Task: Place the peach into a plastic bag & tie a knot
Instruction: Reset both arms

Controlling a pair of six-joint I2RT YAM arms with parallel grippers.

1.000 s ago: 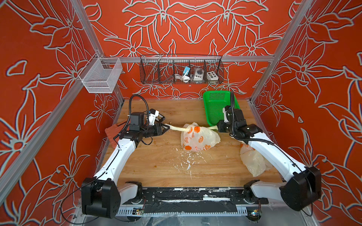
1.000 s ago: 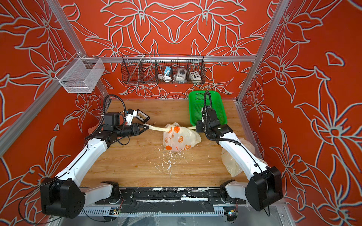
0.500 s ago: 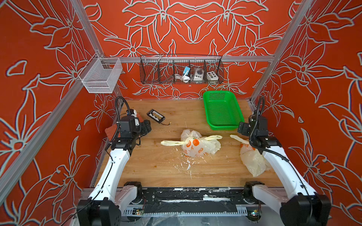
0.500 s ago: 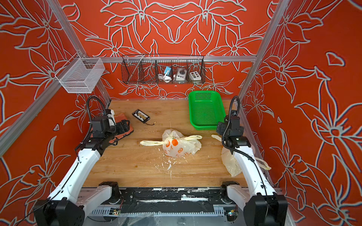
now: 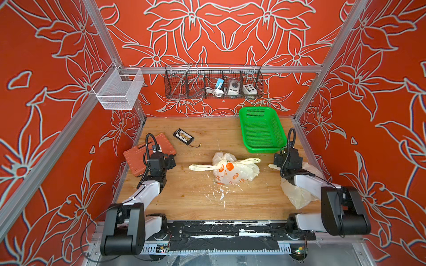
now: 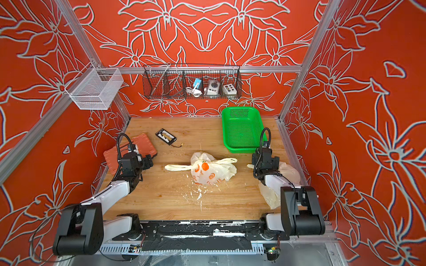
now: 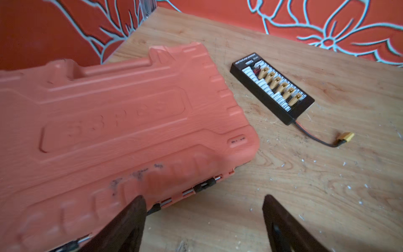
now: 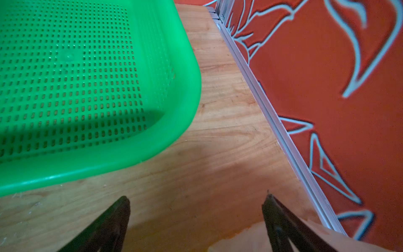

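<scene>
Bag [image 5: 232,171] at middle of bench [image 5: 184,198], knot [image 5: 219,164] on top, handle loops [image 5: 200,167] running left-right. Left gripper [image 7: 202,203] near left edge, right gripper [image 8: 196,200] near right edge. Both wide, empty, neither clearly nearer.

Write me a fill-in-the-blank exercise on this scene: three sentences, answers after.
1. The left gripper and the right gripper both stand ____, holding nothing.
2. The plastic bag with orange prints lies on the wooden table, its handle loops tied in a ____.
3. The perforated basket near the right gripper is ____ in colour.
Missing words: open; knot; green.
</scene>
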